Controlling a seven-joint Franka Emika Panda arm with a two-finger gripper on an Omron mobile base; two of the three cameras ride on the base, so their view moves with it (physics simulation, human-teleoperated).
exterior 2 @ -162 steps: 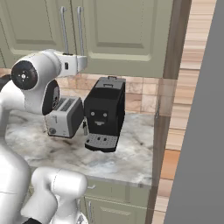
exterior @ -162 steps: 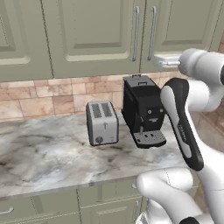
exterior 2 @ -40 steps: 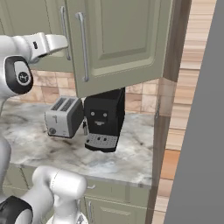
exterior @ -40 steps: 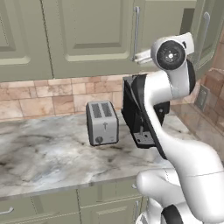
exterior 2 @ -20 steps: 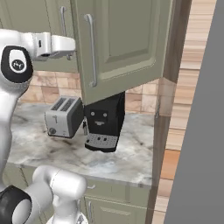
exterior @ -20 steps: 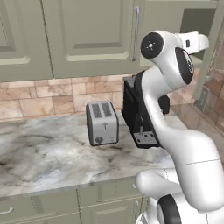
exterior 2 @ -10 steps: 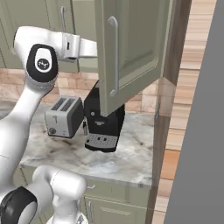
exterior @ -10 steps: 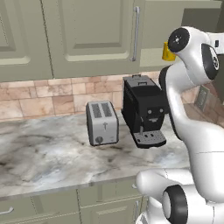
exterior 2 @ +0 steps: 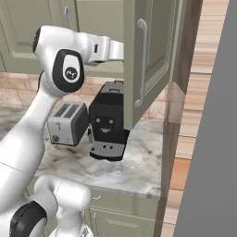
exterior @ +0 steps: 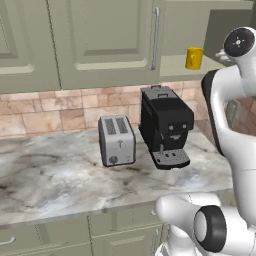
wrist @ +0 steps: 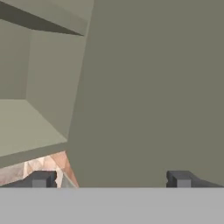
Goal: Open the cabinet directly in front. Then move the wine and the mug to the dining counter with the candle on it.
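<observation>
The sage-green cabinet point(exterior: 178, 66) stands with its right door point(exterior 2: 152, 55) swung wide, the silver bar handle point(exterior 2: 141, 65) facing out. A small yellow-orange mug point(exterior: 194, 58) sits on the bare lower shelf. The wine, the dining counter and the candle are out of view. My arm reaches up to the cabinet, and in the right base view its hand point(exterior 2: 114, 50) goes behind the door's edge. In the hand view my gripper point(wrist: 110, 179) is open, fingertips point(wrist: 41, 179) far apart, close against the door's inner face point(wrist: 153, 87), with nothing between them.
A black coffee machine point(exterior: 165, 125) and a silver toaster point(exterior: 116, 140) stand on the marble worktop point(exterior: 60, 180) below the cabinet. The left cabinet door point(exterior: 105, 40) is shut. A wooden side wall point(exterior 2: 185, 97) bounds the worktop on the right.
The right door has swung further open and the mug on the shelf has come into sight. My arm has moved to the right with the door.
</observation>
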